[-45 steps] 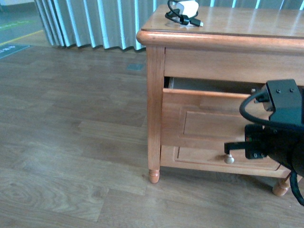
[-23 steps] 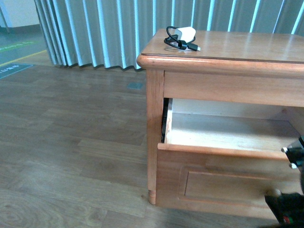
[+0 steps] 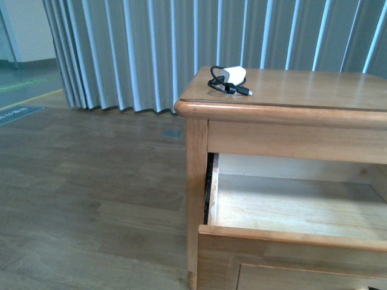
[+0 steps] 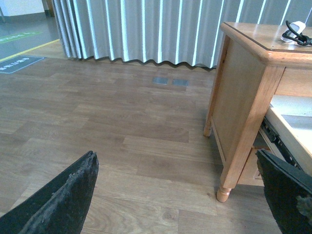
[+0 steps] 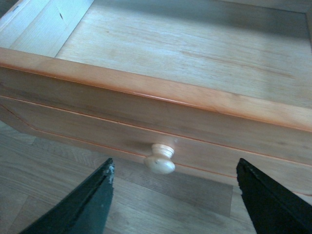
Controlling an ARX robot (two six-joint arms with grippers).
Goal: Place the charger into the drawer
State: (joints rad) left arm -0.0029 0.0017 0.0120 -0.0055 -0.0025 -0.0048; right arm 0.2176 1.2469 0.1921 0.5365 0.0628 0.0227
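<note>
The white charger (image 3: 233,77) with its black cable lies on top of the wooden cabinet (image 3: 290,90) near the left front corner; the left wrist view catches the charger (image 4: 296,33) at the far edge. The drawer (image 3: 290,205) stands pulled out, its light wood inside bare. In the right wrist view the drawer front (image 5: 146,112) and its pale knob (image 5: 160,159) sit just ahead of my right gripper (image 5: 175,195), open, the knob apart from both fingers. My left gripper (image 4: 178,195) hangs open over the floor, left of the cabinet. Neither arm shows in the front view.
Wood-plank floor (image 3: 91,181) stretches to the left of the cabinet. Grey-blue curtains (image 3: 151,48) hang behind it. The cabinet's turned leg (image 4: 223,192) stands near the left gripper's right finger (image 4: 287,195).
The drawer has come out from a narrow gap to well open. The right gripper, earlier in front of the drawers, has left the front view, and the view has risen.
</note>
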